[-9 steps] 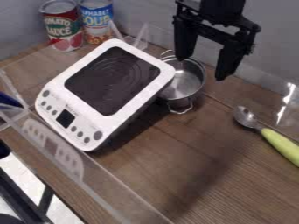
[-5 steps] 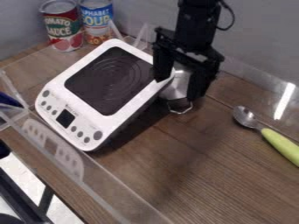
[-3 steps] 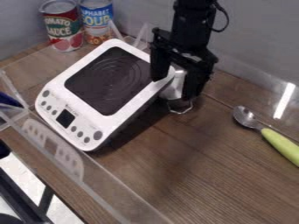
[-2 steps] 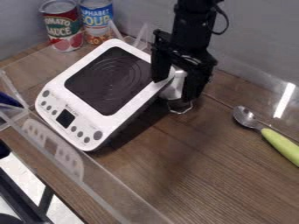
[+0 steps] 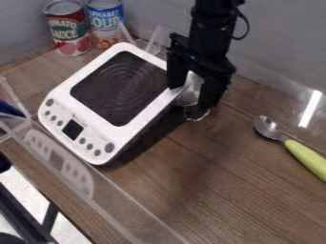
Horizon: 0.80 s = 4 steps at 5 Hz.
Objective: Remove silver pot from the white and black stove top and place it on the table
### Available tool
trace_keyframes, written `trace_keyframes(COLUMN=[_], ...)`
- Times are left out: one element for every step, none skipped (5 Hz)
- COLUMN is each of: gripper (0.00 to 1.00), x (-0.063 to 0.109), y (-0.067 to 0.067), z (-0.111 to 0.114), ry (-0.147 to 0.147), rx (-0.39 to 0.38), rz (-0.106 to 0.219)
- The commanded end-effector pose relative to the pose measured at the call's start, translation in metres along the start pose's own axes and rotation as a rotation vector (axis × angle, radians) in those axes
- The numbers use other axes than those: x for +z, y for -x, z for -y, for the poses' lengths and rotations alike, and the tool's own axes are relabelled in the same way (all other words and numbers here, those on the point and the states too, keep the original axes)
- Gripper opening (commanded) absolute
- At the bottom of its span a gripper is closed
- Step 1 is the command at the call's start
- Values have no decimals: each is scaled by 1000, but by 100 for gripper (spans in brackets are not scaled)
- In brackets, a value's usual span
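The silver pot (image 5: 193, 98) stands right against the right edge of the white and black stove top (image 5: 112, 84), and its base shows down at the brown table (image 5: 230, 186). My black gripper (image 5: 197, 88) points straight down over the pot. It is open, with one finger on each side of the pot, and it hides most of the pot. I cannot tell whether the fingers touch the pot's walls.
Two labelled cans (image 5: 84, 24) stand at the back left behind the stove. A spoon (image 5: 291, 143) with a yellow-green handle lies at the right. Clear plastic panels (image 5: 51, 157) line the table's front and left edges.
The gripper came down and to the left from above the pot until its open fingers straddled it. Since then it has barely moved. The pot has shifted slightly with the gripper.
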<state>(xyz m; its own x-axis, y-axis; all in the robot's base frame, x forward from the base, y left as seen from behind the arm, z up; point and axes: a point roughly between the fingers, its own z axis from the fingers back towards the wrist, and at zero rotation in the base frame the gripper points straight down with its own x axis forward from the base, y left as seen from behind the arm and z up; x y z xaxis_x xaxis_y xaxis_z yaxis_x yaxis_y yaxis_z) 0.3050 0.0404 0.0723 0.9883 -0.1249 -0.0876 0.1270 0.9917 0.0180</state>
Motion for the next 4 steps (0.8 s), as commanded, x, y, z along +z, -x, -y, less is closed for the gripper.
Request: trace_keyframes(gripper=[100,100,100,100], x=[7,1,0,-3], y=[-9,-12,-12,-11], z=[-11,-19,-30,-41], ry=[-25,-37,-63,-83], rx=[1,-4,2,8], rz=[53,52,52,48])
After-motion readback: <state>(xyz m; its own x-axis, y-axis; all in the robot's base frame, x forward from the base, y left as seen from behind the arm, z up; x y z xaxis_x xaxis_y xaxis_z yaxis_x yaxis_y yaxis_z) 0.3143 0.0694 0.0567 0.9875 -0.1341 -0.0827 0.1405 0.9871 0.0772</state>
